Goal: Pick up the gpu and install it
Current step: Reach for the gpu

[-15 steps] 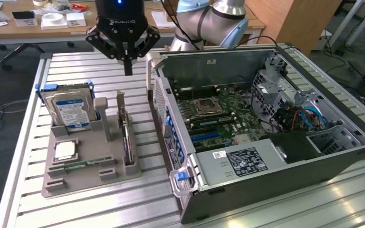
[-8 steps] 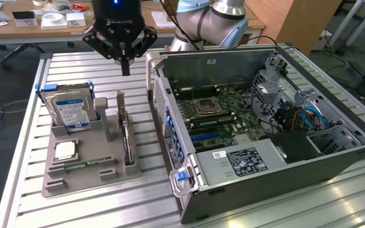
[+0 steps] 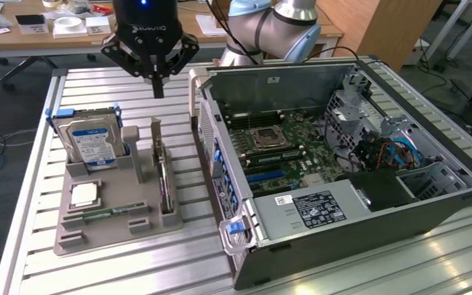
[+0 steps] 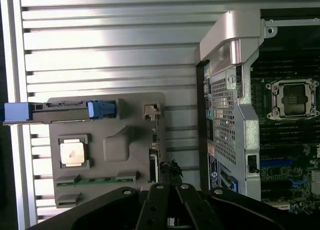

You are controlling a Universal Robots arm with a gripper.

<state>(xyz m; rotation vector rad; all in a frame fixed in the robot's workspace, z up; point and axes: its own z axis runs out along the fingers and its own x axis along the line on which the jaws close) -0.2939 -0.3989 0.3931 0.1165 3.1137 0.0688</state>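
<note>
Our thin, flat, dark gpu card (image 3: 165, 181) stands on edge in the grey plastic tray (image 3: 105, 238), unlifted (so nothing is installed). We see the black gripper (image 3: 158, 92) above it, jaws closed and empty.

A grey holder (image 3: 96, 236) sat on the slatted metal desk (image 3: 121, 276). At one end of the holder, a hard drive (image 3: 93, 144) with a blue label stood upright in a slot. A square processor chip (image 3: 84, 195) lay flat in the holder, with 1 green memory stick (image 3: 105, 214) just beside it. To the exterior view's right of the holder lay an open computer case (image 3: 367, 239), its motherboard (image 3: 294, 144) exposed.
</note>
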